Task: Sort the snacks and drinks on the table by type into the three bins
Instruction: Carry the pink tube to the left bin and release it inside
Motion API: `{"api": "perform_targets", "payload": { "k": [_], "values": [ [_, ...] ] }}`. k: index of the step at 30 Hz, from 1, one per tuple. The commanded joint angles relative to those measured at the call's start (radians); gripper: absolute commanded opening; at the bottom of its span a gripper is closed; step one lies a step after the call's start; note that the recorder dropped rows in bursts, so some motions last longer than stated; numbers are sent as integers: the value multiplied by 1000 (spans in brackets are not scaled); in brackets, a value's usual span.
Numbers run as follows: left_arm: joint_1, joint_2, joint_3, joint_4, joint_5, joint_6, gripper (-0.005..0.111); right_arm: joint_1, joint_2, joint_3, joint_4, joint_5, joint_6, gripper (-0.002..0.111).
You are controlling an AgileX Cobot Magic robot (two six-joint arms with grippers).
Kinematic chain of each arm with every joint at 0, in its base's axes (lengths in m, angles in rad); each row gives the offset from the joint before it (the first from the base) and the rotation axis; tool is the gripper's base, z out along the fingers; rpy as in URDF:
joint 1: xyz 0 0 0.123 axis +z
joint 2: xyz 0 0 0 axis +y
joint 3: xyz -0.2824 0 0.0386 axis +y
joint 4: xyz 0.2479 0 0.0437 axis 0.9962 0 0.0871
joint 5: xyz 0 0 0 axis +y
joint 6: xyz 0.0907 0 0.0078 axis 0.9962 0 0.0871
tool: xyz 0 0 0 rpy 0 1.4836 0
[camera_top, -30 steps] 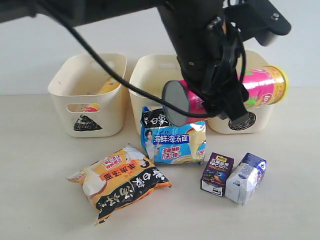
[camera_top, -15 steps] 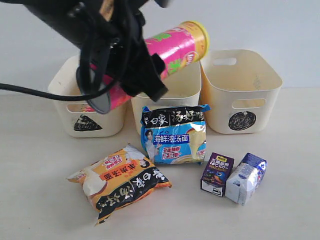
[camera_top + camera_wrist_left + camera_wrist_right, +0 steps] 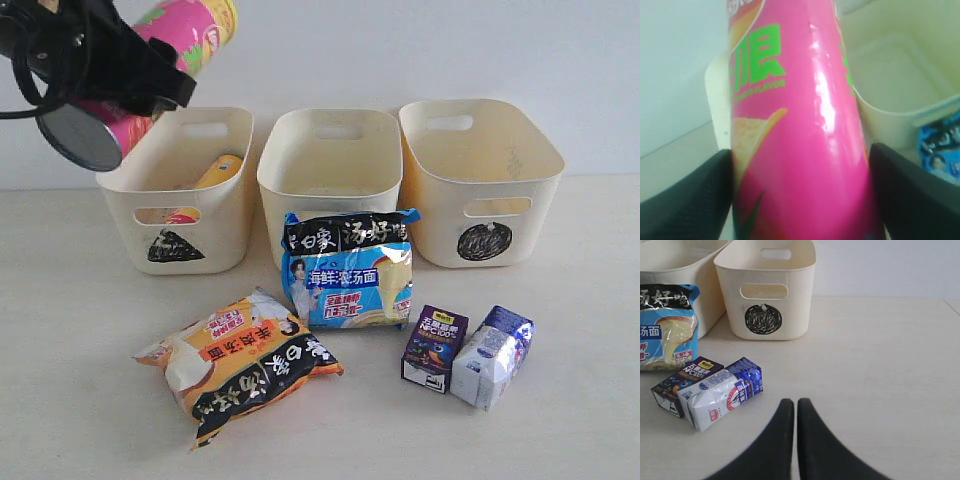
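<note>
The pink tube [image 3: 190, 30] has swung left, up by the triangle bin [image 3: 225, 230].

Left gripper [image 3: 800, 192] gripping, seemingly held high, right gripper [image 3: 791, 435] closed

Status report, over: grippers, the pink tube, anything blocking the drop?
Left gripper shut on pink tube. Right gripper shut, empty, low over table. Tube aloft by triangle bin; yellow tube inside it. Nothing seen blocking.

The pink chip tube [image 3: 183, 27] is held aloft, tilted, at ten o'clock above the triangle-marked bin [image 3: 222, 235], where the yellow tube [image 3: 220, 170] lies slanted.
</note>
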Motion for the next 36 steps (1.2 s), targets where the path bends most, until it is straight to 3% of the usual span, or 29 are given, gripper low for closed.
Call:
{"api": "perform_targets", "payload": {
  "k": [1, 10, 25, 33, 36],
  "values": [
    [81, 47, 5, -2, -133, -71, 4, -2, -5, 5, -1, -8, 0, 0],
    [221, 303, -11, -2, -551, -152, 4, -2, -5, 5, -1, -8, 0, 0],
    [266, 551, -252, 0, -516, -152, 4, -2, -5, 5, -1, -8, 0, 0],
    [276, 599, -265, -6, -501, -141, 5, -2, -5, 5, -1, -8, 0, 0],
    [276, 610, -265, -6, -501, -141, 14, -2, -5, 5, -1, -8, 0, 0]
  ]
}}
